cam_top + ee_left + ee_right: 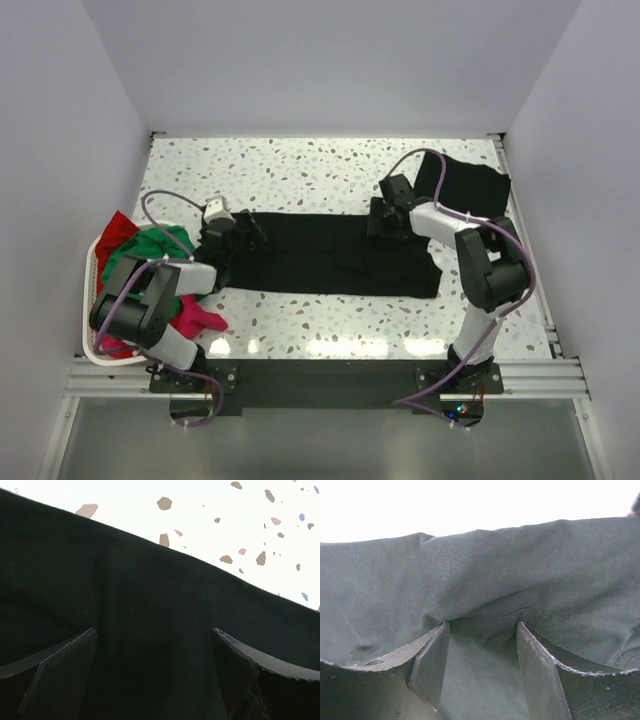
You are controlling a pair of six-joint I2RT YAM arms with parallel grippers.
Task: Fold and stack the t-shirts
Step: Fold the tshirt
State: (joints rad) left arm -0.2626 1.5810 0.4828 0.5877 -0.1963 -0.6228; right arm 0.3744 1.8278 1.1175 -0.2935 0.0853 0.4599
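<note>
A black t-shirt [320, 265] lies spread as a long band across the middle of the table. My left gripper [250, 232] sits low on its left end, with the jaws wide apart over the cloth [150, 590]. My right gripper [378, 222] is at the shirt's upper right edge. Its jaws are open with a raised fold of the cloth [485, 570] bunched at the fingertips. A second black t-shirt [470, 185] lies folded at the back right. Green [150, 245], red [118, 228] and magenta [200, 320] shirts are heaped at the left.
A white plastic basket [88, 300] holds the coloured shirts at the table's left edge, beside the left arm. The speckled tabletop [300, 165] shows behind the spread shirt, with white walls on three sides.
</note>
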